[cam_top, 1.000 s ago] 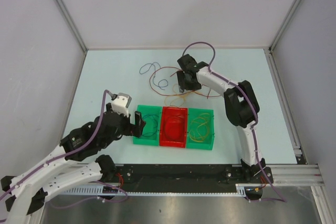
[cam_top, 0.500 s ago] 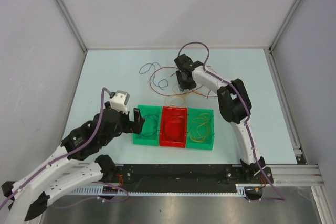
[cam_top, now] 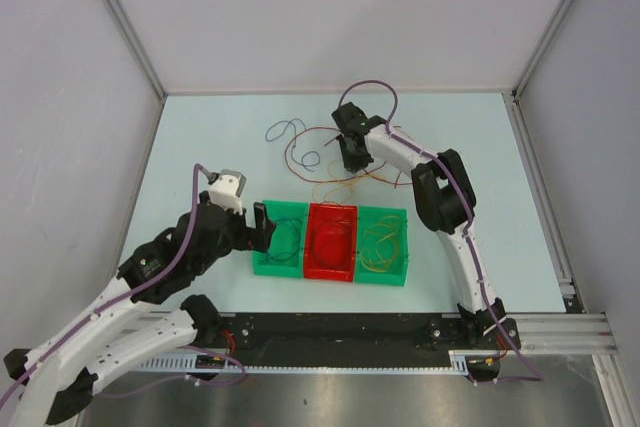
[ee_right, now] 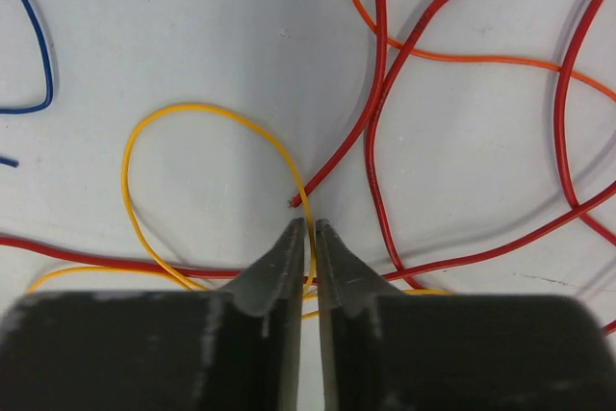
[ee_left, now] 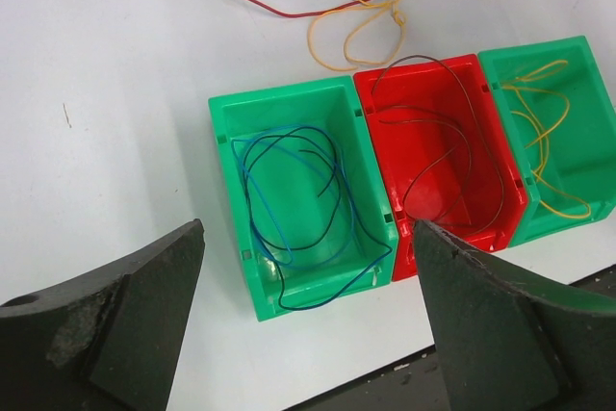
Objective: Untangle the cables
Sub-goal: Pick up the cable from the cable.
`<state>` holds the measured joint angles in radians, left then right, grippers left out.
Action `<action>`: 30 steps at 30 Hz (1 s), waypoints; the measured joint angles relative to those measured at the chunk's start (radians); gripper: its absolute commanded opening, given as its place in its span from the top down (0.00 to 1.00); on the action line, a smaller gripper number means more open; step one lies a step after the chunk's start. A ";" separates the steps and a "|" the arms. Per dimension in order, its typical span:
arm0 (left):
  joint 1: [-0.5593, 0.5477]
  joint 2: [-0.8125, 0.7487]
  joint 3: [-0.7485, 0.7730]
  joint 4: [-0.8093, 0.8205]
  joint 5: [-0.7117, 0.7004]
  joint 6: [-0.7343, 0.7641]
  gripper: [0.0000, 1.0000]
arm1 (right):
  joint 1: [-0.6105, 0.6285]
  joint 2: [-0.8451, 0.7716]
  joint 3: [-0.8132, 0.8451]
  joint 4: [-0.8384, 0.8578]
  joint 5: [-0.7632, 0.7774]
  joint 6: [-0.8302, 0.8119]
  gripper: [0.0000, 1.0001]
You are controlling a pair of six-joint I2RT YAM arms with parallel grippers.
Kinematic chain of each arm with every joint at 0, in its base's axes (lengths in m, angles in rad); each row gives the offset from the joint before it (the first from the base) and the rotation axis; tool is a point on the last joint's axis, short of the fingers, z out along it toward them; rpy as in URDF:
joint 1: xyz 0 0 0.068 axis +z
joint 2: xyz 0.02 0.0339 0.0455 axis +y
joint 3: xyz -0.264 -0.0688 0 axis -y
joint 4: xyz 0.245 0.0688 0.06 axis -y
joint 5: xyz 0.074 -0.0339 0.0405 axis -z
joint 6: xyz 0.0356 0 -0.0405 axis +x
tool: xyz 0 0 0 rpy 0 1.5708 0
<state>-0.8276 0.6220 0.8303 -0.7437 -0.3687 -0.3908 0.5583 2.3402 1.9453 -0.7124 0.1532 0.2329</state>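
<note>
The cables (cam_top: 312, 152) lie tangled on the table beyond the bins: red, yellow, orange and blue loops. My right gripper (cam_top: 348, 161) is down in the tangle. In the right wrist view its jaws (ee_right: 310, 228) are shut on the yellow cable (ee_right: 192, 108), which runs up between the tips. The loose end of a red cable (ee_right: 377, 93) lies just past them. An orange cable (ee_right: 462, 58) and a blue cable (ee_right: 44, 64) lie to either side. My left gripper (ee_left: 306, 238) hangs wide open and empty over the left edge of the left green bin (ee_left: 223, 190).
Three bins stand in a row near the arms. The left green bin (cam_top: 268, 265) holds blue wire (ee_left: 251, 230), the red bin (cam_top: 330, 273) holds dark red wire, and the right green bin (cam_top: 385, 278) holds yellow wire. The black base rail (cam_top: 340, 332) runs close in front of them.
The right gripper's jaws have closed onto the yellow cable, and that arm has shifted slightly left. The left arm has hardly moved and stays open.
</note>
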 measured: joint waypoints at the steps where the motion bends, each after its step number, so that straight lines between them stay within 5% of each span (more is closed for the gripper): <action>1: 0.001 0.000 0.000 0.001 0.002 0.000 0.06 | 0.000 0.000 0.000 0.001 -0.004 0.000 1.00; 16: 0.018 0.000 0.000 0.002 0.015 0.003 0.06 | -0.004 -0.015 0.023 -0.045 -0.010 0.002 1.00; 30: 0.021 -0.008 -0.009 0.006 0.016 0.007 0.07 | 0.004 -0.256 0.179 -0.114 0.012 0.001 1.00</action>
<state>-0.8062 0.6144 0.8211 -0.7380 -0.3523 -0.3836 0.5621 2.0842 2.1246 -0.8261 0.1654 0.2340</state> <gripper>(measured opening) 0.934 0.009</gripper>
